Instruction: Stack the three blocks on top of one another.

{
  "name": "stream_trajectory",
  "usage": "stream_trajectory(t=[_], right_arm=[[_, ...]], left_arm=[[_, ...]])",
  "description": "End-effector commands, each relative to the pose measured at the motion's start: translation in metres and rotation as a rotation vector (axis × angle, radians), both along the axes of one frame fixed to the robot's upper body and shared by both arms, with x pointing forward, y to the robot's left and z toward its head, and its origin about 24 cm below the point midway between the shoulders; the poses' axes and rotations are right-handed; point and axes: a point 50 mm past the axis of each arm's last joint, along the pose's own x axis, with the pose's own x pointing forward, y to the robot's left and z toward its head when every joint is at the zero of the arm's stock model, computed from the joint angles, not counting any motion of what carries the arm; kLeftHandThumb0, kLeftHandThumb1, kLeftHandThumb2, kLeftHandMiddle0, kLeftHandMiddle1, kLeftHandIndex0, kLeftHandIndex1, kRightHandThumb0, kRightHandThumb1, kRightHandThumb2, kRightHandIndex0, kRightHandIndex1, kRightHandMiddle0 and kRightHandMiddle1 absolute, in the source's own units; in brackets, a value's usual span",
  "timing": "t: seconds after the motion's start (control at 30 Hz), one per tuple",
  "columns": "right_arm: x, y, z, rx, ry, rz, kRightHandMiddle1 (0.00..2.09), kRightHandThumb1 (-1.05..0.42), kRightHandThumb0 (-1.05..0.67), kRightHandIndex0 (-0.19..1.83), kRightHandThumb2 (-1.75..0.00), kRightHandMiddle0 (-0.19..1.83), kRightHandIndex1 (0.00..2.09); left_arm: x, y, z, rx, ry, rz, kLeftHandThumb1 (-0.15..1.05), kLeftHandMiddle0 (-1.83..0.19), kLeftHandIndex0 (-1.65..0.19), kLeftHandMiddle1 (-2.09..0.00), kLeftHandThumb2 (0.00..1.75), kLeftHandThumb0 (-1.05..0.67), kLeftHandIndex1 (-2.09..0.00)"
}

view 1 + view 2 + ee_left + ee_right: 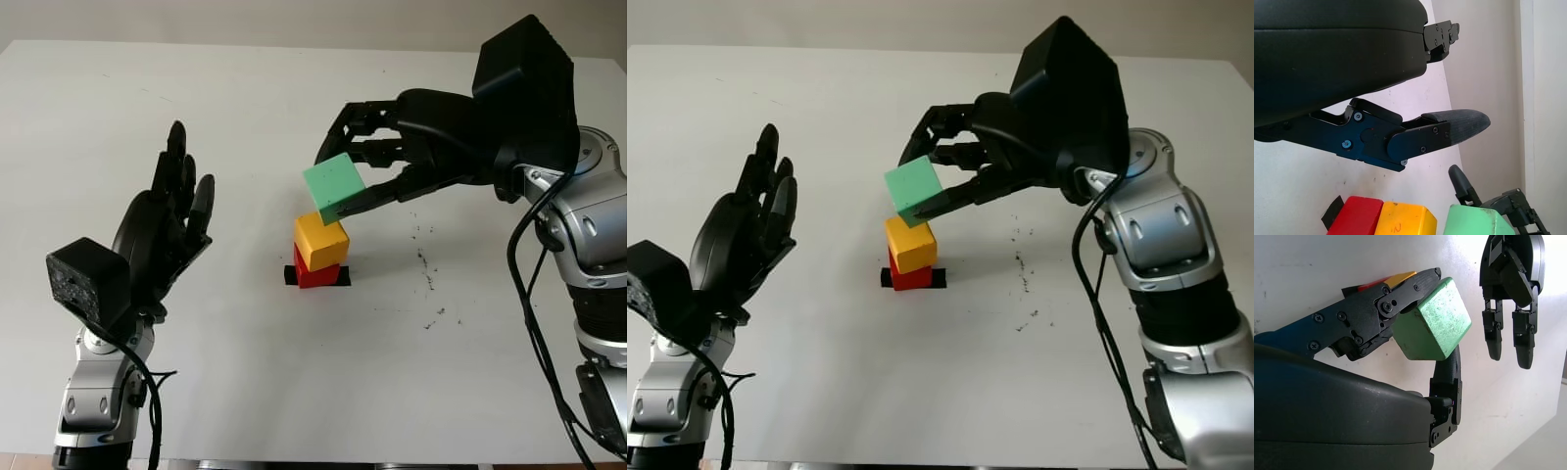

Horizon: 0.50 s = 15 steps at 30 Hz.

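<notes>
A yellow block point(320, 241) sits on a red block point(315, 274), which stands on a black mark point(340, 277) near the table's middle. My right hand point(364, 166) is shut on a green block point(334, 186), held tilted just above the yellow one and apart from it. In the right wrist view the green block point(1433, 322) is pinched between the fingers point(1382, 308), with the yellow and red blocks partly hidden behind them. My left hand point(165, 215) is raised open at the left, well clear of the stack.
The white table point(245, 372) carries small dark specks point(425, 262) to the right of the stack. The right forearm and its cable point(529, 294) hang over the table's right side.
</notes>
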Motion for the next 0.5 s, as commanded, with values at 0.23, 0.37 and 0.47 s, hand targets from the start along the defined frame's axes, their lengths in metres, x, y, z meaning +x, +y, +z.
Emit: stream_trajectory(t=[0.23, 0.37, 0.47], right_arm=[[0.002, 0.005, -0.005, 0.021, 0.032, 0.031, 1.64, -0.95, -0.5, 0.27, -0.06, 0.33, 0.05], [0.001, 0.007, -0.009, 0.027, 0.045, 0.036, 1.65, -0.95, -0.5, 0.27, -0.05, 0.34, 0.05], [0.001, 0.007, -0.013, 0.037, 0.054, 0.037, 1.65, -0.95, -0.5, 0.27, -0.05, 0.34, 0.05]], left_arm=[[-0.001, 0.001, 0.0, 0.008, -0.007, 0.006, 1.05, 0.19, 0.19, 0.0, 0.6, -0.66, 0.0], [-0.003, 0.0, 0.0, 0.034, 0.003, 0.023, 1.05, 0.19, 0.19, -0.01, 0.58, -0.69, 0.0], [-0.004, 0.0, -0.001, 0.046, 0.005, 0.018, 1.05, 0.19, 0.19, 0.0, 0.57, -0.71, 0.0]])
